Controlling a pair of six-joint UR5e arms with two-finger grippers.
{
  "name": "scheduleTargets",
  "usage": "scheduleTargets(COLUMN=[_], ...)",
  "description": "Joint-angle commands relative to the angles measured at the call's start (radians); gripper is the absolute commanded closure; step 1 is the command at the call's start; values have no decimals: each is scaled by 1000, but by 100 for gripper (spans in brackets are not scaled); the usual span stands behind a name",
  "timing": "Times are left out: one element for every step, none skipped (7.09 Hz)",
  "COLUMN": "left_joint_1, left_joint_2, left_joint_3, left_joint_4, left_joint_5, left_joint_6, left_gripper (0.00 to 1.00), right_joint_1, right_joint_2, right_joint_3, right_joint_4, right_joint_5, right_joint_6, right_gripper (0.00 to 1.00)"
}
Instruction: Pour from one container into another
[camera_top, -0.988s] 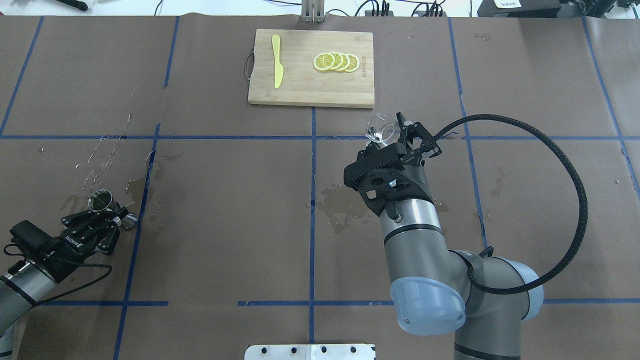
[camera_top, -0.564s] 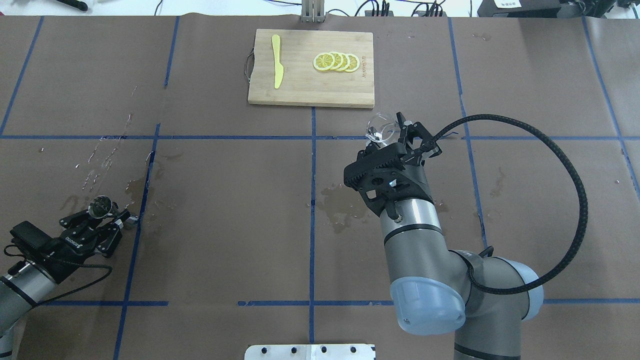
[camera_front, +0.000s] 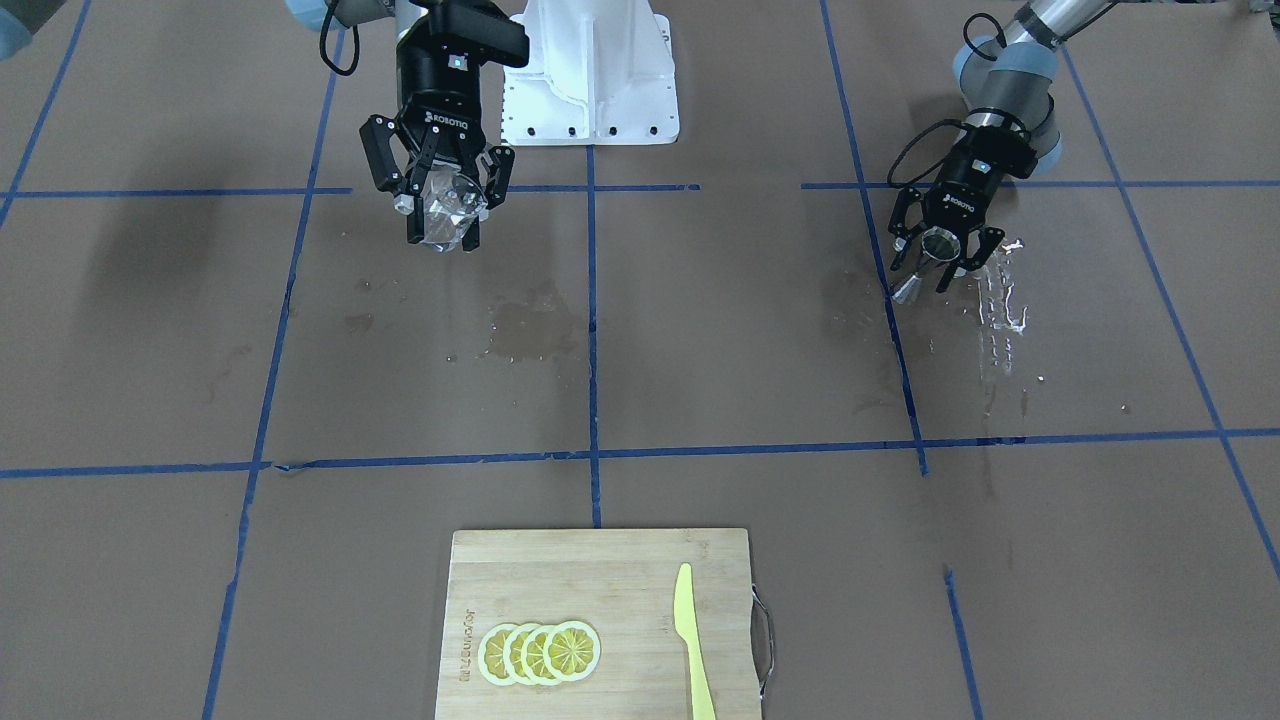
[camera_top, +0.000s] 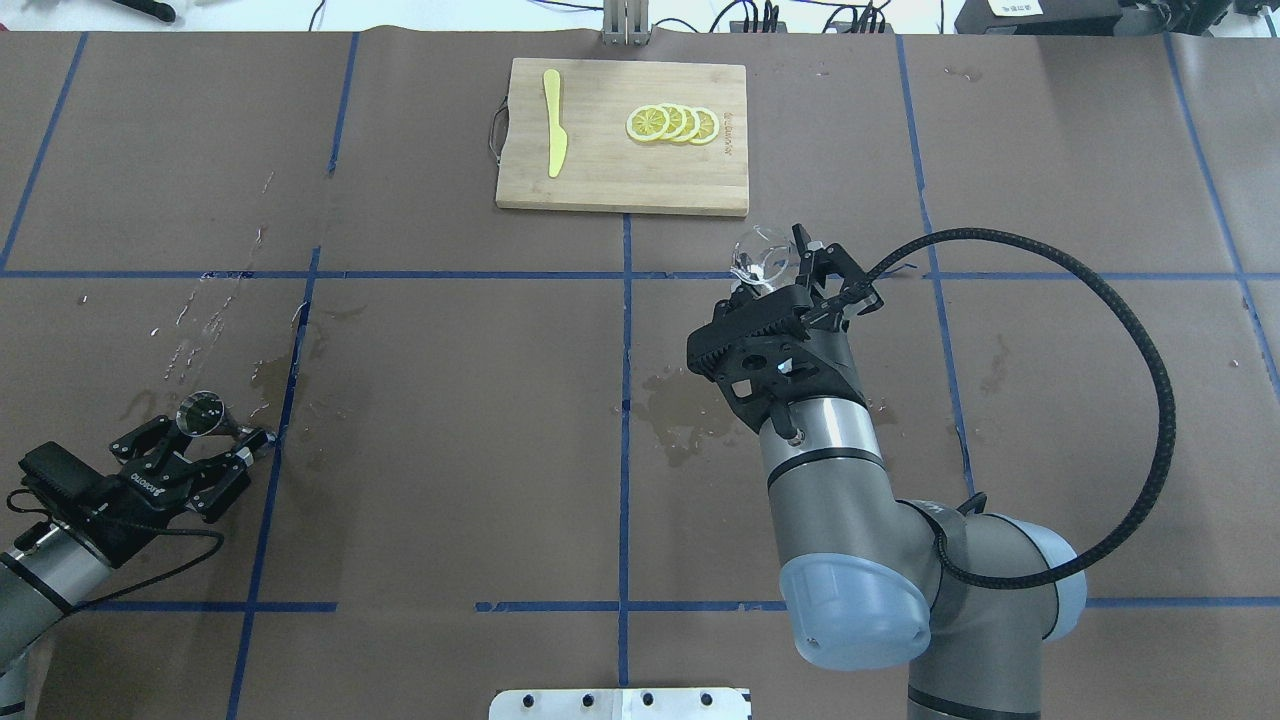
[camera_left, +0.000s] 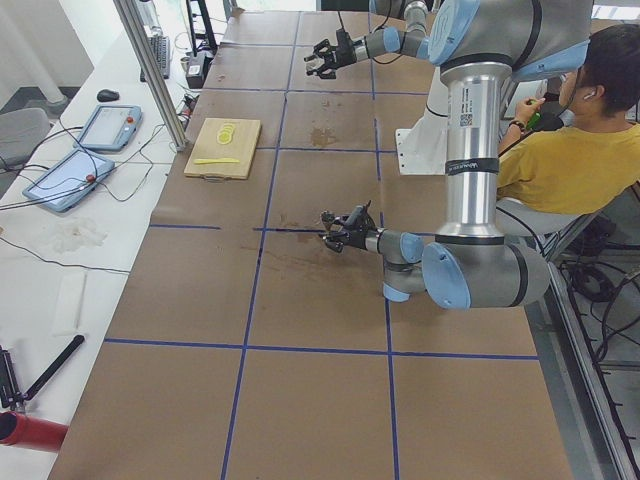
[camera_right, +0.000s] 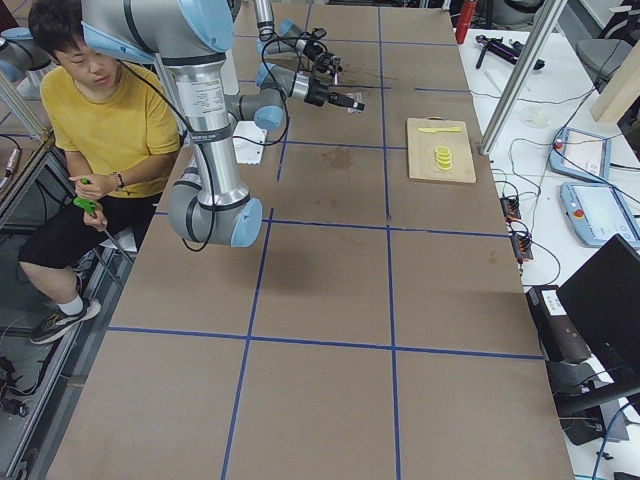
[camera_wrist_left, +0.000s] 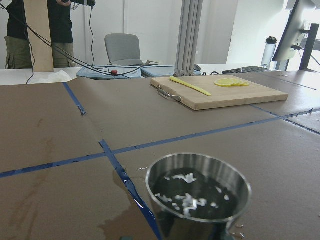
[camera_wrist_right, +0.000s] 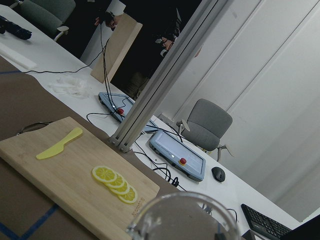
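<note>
Left gripper (camera_top: 212, 437) is letting go of the jigger (camera_top: 200, 412); right gripper (camera_front: 442, 222) still grips the glass (camera_front: 446, 205).

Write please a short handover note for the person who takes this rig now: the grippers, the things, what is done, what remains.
Left gripper: opening around the metal jigger, low over the paper cover on the robot's left; liquid shows inside.
Right gripper: shut on the clear glass, raised right of centre; no liquid visible in it.
Done: glass gripped.
To do: bring them together and pour, likely jigger into glass.
Note: wet stains on the cover.
</note>
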Motion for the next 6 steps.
scheduleTargets(left_joint_1=[-2, -6, -11, -11, -17, -17], left_joint_2=[2, 3, 5, 3, 9, 17], left_joint_3=[-8, -15, -32, -53, -63, -64], left_joint_4=[-7, -15, -16, -16, -21, -56], left_joint_5=[3, 4, 28, 57, 61, 61], left_joint_6=[-1, -1, -1, -1, -1, 2], left_gripper=[0, 0, 0, 0, 0, 0], right_joint_1=[0, 0, 1, 0, 0, 0], right_joint_2=[0, 0, 2, 2, 2, 2], right_joint_3=[1, 1, 1, 1, 1, 1], right_joint_4=[0, 0, 0, 0, 0, 0], right_joint_5=[0, 0, 0, 0, 2, 2], right_joint_6=[0, -1, -1, -1, -1, -1], right_gripper=[100, 100, 100, 100, 100, 100])
